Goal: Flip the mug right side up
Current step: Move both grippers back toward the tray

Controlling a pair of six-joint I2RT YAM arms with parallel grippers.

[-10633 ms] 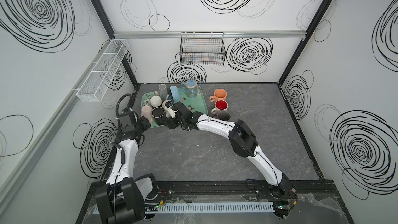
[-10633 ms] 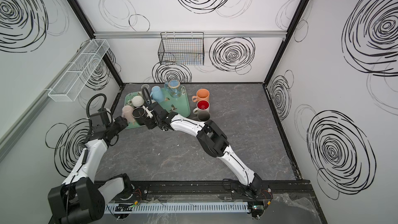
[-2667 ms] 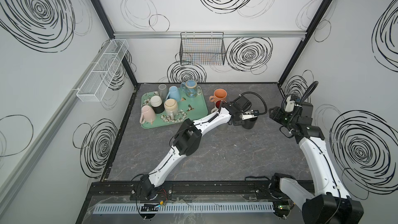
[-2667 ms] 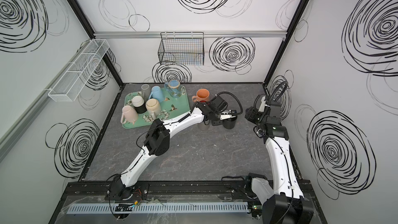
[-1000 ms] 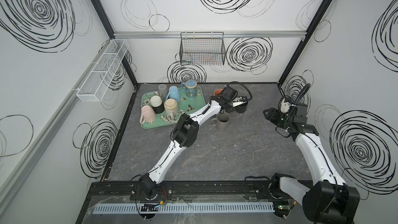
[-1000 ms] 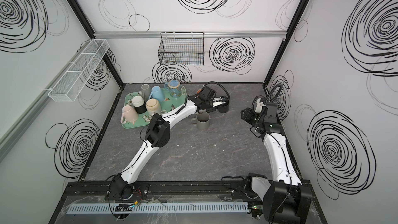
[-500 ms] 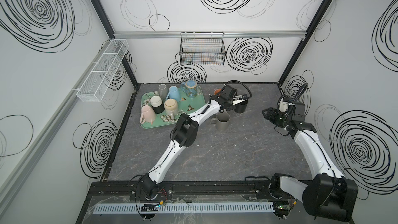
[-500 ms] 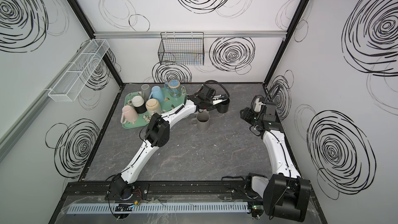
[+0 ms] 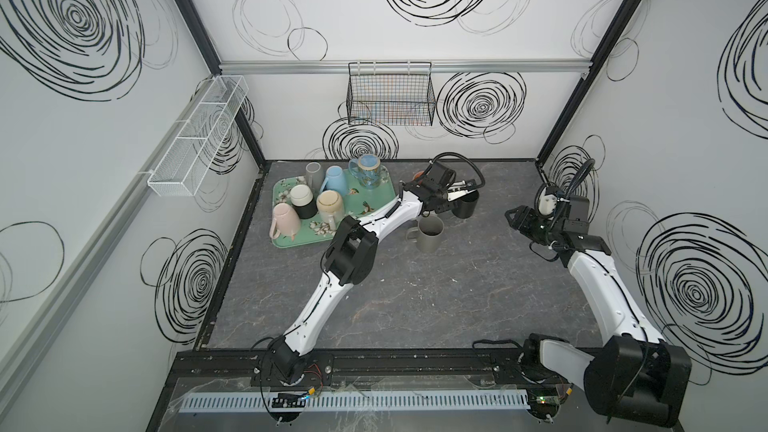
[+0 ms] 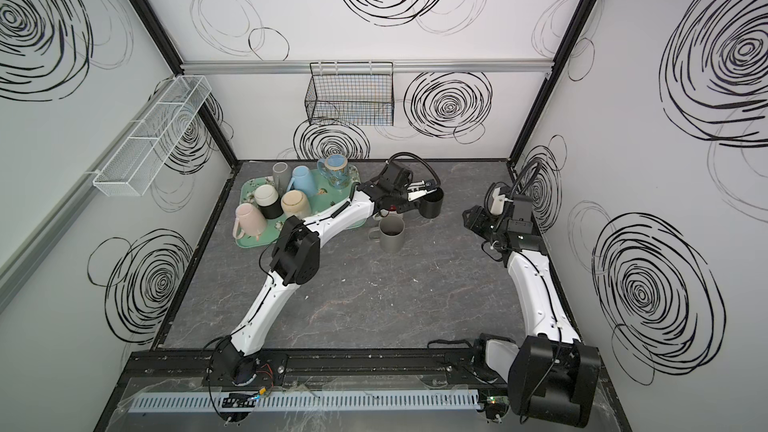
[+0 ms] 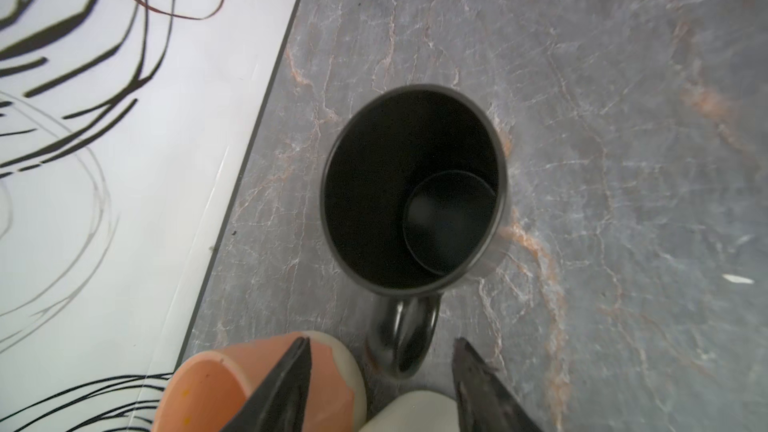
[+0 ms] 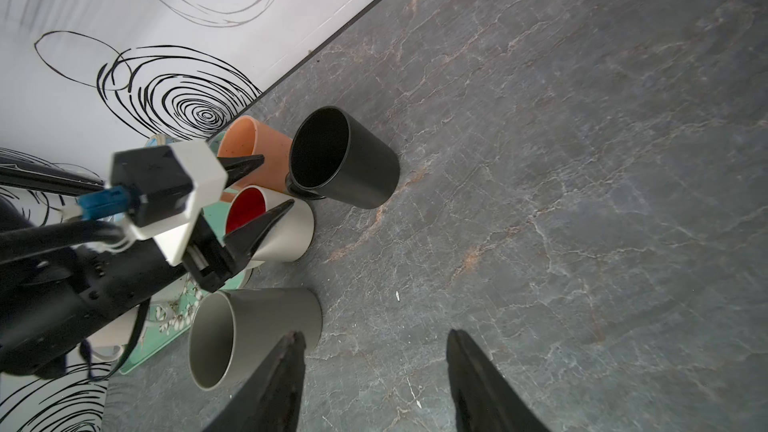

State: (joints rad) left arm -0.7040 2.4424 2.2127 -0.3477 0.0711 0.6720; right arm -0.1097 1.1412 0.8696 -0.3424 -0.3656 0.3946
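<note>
Okay, matte black ceramic mug (image 9: 465, 206) upright on grey marbled worktop (image 9: 457, 297) near mint-green floral tray (image 9: 374, 196). Left end effector (image 11: 382, 342) parted astride its handle. Right end effector (image 12: 376, 333) wide, empty, farther from tray.

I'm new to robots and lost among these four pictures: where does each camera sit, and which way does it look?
Top views: high at the front, looking down on the table; left arm and right arm show whole.
Left wrist: on the left arm, looking down into the upright black mug; left gripper open astride its handle.
Right wrist: on the right arm, looking across the table at the grey mug; right gripper shows, open.
Shared: both wrist views show the black mug.
</note>
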